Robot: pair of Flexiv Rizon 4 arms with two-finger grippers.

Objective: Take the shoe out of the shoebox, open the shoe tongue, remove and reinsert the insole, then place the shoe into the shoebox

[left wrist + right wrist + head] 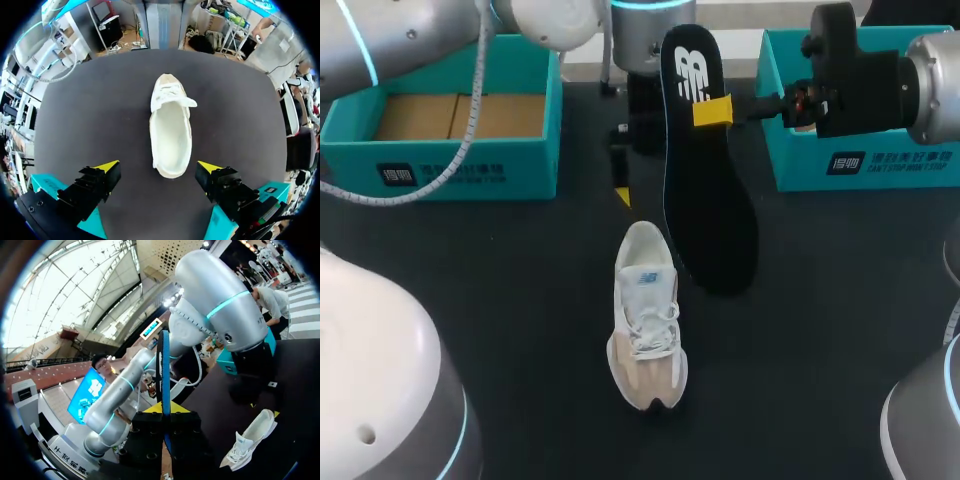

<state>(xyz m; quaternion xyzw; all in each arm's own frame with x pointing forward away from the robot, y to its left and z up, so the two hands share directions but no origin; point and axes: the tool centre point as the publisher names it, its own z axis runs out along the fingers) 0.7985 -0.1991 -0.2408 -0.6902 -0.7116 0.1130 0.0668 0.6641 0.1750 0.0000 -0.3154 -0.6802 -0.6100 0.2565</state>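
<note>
— Where's the insole?

— Our right gripper is clamped on the long black foam insole near its heel end, holding it up above the table.

— And the shoe?

— The white-and-beige lace-up sneaker stands upright on the dark matte tabletop, toe toward us. It sits apart from the left teal cardboard box and the right teal cardboard box. Our left gripper hangs above its heel, fingers spread wide, holding nothing.
</note>
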